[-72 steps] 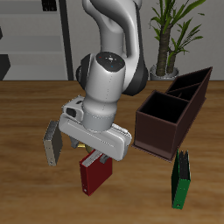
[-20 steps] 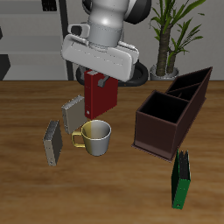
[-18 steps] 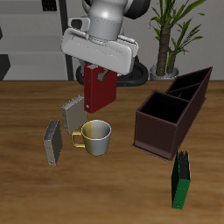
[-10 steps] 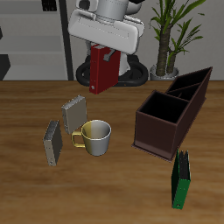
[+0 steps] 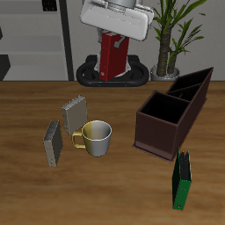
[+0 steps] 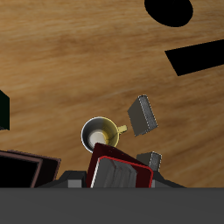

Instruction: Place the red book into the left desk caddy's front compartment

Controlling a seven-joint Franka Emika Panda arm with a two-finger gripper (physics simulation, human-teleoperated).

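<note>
My gripper (image 5: 112,38) is shut on the red book (image 5: 112,56) and holds it high above the table, near the back. The book hangs upright below the fingers. In the wrist view the red book (image 6: 121,165) shows between the fingers (image 6: 99,171). The left desk caddy (image 5: 172,112) is a long dark brown open-top box standing on the table to the side of and below the book. Its large square section (image 5: 161,109) faces the table's front. A corner of the caddy (image 6: 26,164) shows in the wrist view.
A white mug (image 5: 95,138) stands mid-table, also seen in the wrist view (image 6: 101,135). Two grey books (image 5: 74,113) (image 5: 54,142) stand beside it. A green book (image 5: 182,180) stands near the front edge. A potted plant (image 5: 170,35) is behind the caddy.
The gripper took the red book from the table near the front, lifted it high, and carried it back and toward the caddy's side. The mug and one grey book came into view.
</note>
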